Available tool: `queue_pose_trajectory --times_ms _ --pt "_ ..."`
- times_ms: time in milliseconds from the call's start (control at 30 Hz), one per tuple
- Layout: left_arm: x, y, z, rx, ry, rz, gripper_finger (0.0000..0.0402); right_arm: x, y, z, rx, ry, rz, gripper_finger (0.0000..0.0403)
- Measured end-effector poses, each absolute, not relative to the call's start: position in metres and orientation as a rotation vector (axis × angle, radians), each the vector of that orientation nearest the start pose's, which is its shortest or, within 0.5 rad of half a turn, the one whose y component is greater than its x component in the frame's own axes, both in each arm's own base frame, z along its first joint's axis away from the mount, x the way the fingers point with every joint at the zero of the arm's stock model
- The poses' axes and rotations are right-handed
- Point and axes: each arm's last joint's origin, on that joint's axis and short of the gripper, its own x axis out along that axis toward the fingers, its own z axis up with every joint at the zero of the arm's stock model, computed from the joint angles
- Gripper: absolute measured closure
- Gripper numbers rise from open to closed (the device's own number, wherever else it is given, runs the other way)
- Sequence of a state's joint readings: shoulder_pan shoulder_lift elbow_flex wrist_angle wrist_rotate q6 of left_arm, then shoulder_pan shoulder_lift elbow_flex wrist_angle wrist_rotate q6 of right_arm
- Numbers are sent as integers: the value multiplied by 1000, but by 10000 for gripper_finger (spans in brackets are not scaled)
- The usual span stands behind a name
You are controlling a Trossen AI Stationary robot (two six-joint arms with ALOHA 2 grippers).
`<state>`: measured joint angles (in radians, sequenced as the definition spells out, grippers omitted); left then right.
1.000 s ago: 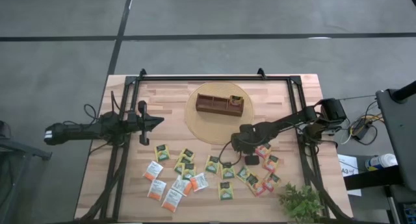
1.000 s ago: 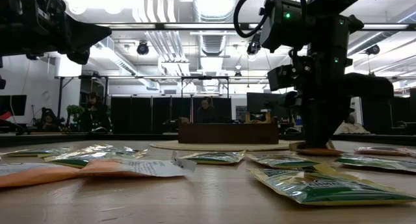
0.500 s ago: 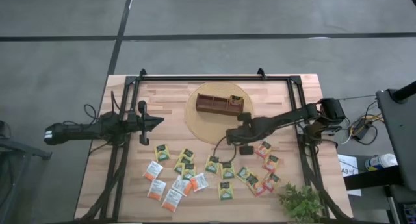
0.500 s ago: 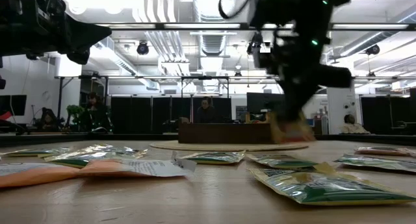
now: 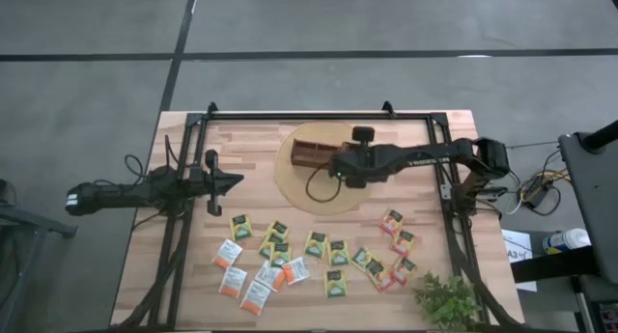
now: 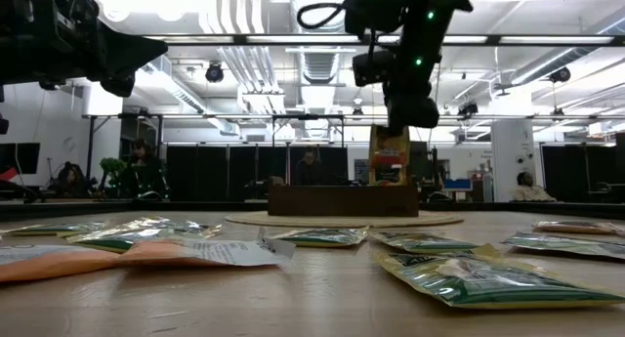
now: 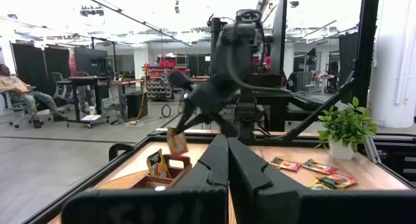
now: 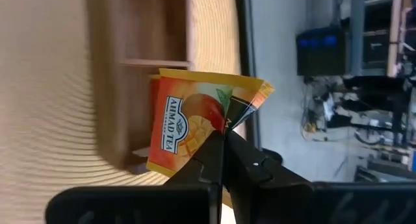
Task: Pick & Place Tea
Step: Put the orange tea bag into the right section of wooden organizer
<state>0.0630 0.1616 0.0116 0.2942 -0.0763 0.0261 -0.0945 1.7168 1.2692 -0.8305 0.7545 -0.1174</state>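
While the orange-red tea packet (image 8: pixel 195 123) is dangling by one pinched corner from my right claw (image 8: pixel 224 136), I am holding it just above the brown wooden tray (image 5: pixel 311 155), over one of its compartments; which one I cannot tell. One packet (image 7: pixel 156 164) is already standing in the tray, so I judge the job barely begun. About twenty flat paper packets (image 5: pixel 316 243) are lying scattered across the near half of the counter (image 5: pixel 251 150), green-and-yellow, white-and-orange and orange-red, thin and slightly crinkled. The tray is sitting on a round woven straw-coloured placemat (image 5: pixel 290 183); the counter is striped butcher-block. My left claw (image 5: pixel 235 181) is waiting shut and empty above the counter's left side.
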Motion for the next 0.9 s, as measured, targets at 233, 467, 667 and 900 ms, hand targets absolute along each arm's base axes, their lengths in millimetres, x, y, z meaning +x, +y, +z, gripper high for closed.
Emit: queue_pose_trajectory --times_ms 233,467,667,900 --pt "106 9 183 25 -143 141 402 328 -63 221 -549 1273 -668 394" --pt "106 9 183 25 -143 141 402 326 -63 208 -567 1268 -652 394" --pt "106 9 183 25 -143 141 402 324 -63 199 -562 1260 -649 394" --pt "106 9 183 25 -143 141 402 319 -63 189 -568 1282 -641 394"
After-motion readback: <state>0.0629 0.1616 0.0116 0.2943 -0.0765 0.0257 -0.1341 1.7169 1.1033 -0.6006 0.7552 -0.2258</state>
